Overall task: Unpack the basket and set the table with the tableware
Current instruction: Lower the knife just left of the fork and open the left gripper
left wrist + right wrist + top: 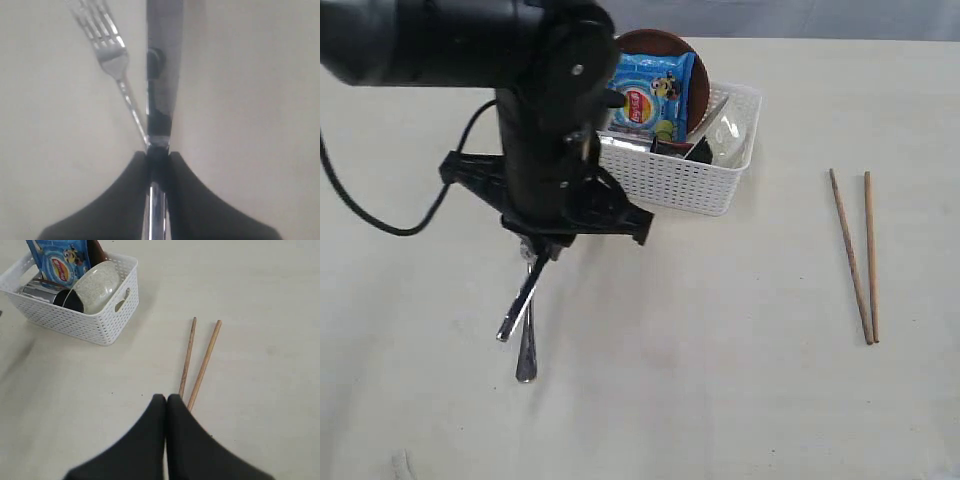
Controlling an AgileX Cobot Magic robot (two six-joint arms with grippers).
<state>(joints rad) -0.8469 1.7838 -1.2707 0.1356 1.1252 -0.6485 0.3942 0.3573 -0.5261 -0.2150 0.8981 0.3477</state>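
The left gripper (159,157) is pinched on the knife (162,75) where blade meets handle, in the air above the counter (250,100), over the fork (112,55), near the basket (680,185); thin, stiff, slick steel likely pivots unless gripped flat across its faces; the right gripper (166,402) is closed, empty.

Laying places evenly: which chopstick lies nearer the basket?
The slanted chopstick, on the side of the basket; the other chopstick lies straighter, farther out.
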